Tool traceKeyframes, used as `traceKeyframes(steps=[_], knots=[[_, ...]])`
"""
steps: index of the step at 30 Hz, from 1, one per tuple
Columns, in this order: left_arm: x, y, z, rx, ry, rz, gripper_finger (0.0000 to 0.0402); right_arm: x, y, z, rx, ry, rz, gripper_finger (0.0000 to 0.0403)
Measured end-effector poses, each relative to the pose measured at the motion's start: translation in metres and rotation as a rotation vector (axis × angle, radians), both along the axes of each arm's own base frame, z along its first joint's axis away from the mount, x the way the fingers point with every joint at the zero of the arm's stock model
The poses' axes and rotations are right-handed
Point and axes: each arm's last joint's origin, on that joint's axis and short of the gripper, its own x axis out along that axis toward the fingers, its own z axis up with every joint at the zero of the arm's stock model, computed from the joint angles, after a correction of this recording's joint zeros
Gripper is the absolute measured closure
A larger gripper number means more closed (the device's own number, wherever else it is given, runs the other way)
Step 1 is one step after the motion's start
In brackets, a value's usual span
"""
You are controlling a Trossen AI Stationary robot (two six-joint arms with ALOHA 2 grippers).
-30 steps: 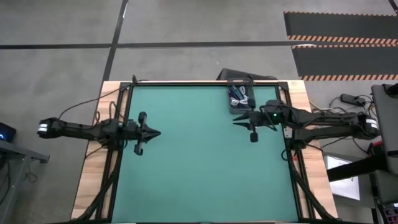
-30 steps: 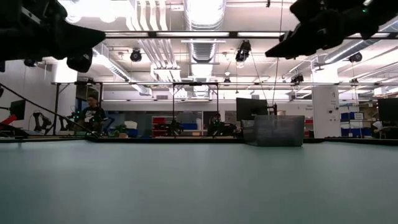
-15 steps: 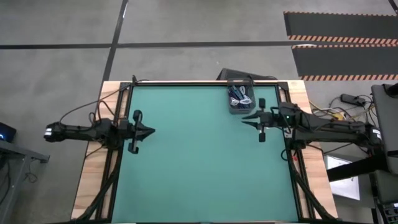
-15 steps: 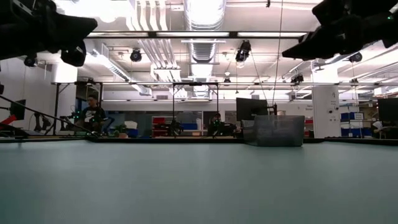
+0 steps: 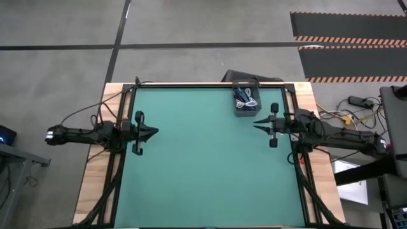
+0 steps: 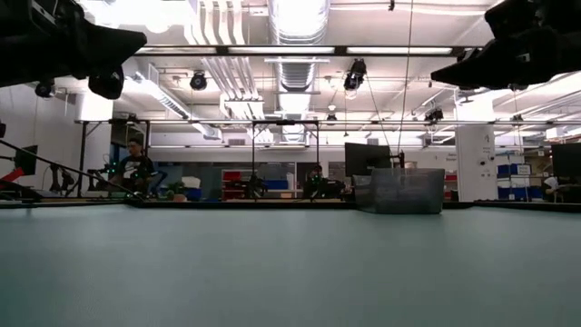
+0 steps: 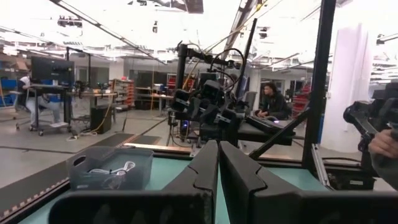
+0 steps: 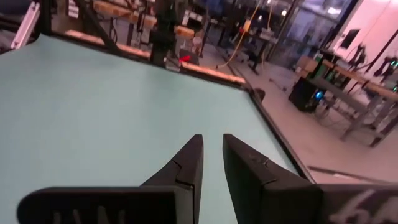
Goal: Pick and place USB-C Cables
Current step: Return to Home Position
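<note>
high view: the usb-c cables (image 5: 245, 99) lie bundled inside the small bin (image 5: 248, 114) at the far right of the green counter (image 5: 203, 178). the right claw (image 5: 256, 124) hovers just beside the bin's near side, not touching it. the left claw (image 5: 156, 133) hangs well apart, across the counter.

low view: both claws ride high above the surface, and the bin (image 6: 406, 191) stands alone beyond them.

left wrist view: its fingers (image 7: 239, 171) are clenched together with nothing between them. the bin (image 7: 81, 180) sits far ahead, with a white cable showing inside.

right wrist view: its fingers (image 8: 186, 163) are slightly parted and empty. only bare counter lies ahead, with no cable in sight.

the step looks like homing. it is likely best done by drawing each arm back level and high, with the right one kept off the bin's rim.
</note>
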Motion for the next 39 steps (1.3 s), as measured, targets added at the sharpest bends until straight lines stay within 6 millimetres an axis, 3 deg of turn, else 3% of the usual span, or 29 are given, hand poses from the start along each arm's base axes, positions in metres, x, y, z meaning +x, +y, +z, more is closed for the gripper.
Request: traceKeyframes(steps=[16,22,31,39], knots=[[0.004,0.000,-0.005,0.002,0.052,0.000,0.0401,-0.031,0.008,0.003,-0.050,-0.241,0.000,0.0351],[0.007,0.000,-0.008,0.003,0.082,0.000,0.0401,-0.030,0.008,0.006,-0.042,-0.271,0.004,0.0351],[0.010,-0.001,-0.011,0.006,0.122,0.000,0.0401,-0.020,0.007,-0.023,-0.040,-0.350,0.065,0.0351],[0.012,-0.001,-0.014,0.007,0.151,0.000,0.0401,-0.017,0.009,-0.028,0.061,-0.298,0.155,0.0351]])
